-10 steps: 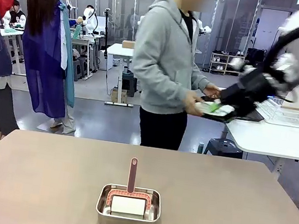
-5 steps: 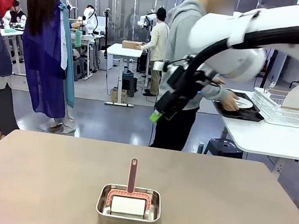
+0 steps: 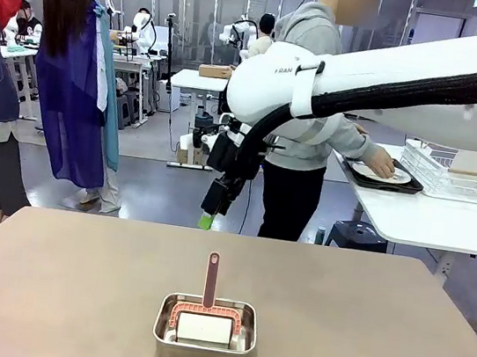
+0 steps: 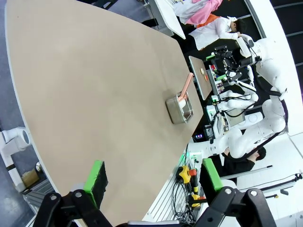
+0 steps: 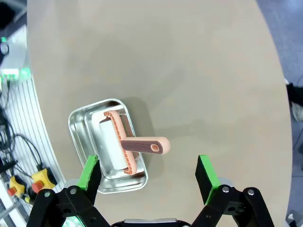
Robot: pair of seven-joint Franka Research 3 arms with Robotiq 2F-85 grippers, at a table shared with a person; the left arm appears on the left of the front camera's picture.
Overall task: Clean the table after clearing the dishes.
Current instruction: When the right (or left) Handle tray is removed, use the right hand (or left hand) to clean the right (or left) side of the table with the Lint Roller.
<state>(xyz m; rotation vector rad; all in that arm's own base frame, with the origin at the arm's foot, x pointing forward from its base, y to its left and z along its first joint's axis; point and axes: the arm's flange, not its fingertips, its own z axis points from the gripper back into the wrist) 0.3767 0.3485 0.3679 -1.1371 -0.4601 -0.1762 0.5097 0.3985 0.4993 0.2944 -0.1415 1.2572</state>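
The right claw [image 3: 207, 218] has swung back from the side table [image 3: 432, 222], where the dishes [image 3: 396, 178] now sit. It hangs wide open and empty over the tabletop's [image 3: 378, 322] far edge. The left claw [image 4: 154, 175] gapes empty too. Clearing looks done, and the pink-handled cleaner [image 3: 211, 279] in the pan [image 3: 203, 344] by the near edge seems next.

right arm [image 3: 386, 75] reaches across from the right, wrist bent down, right gripper [image 3: 207, 217] hanging with jaws spread wide and empty. left gripper [image 4: 153, 178] also has its jaws wide apart, holding nothing.
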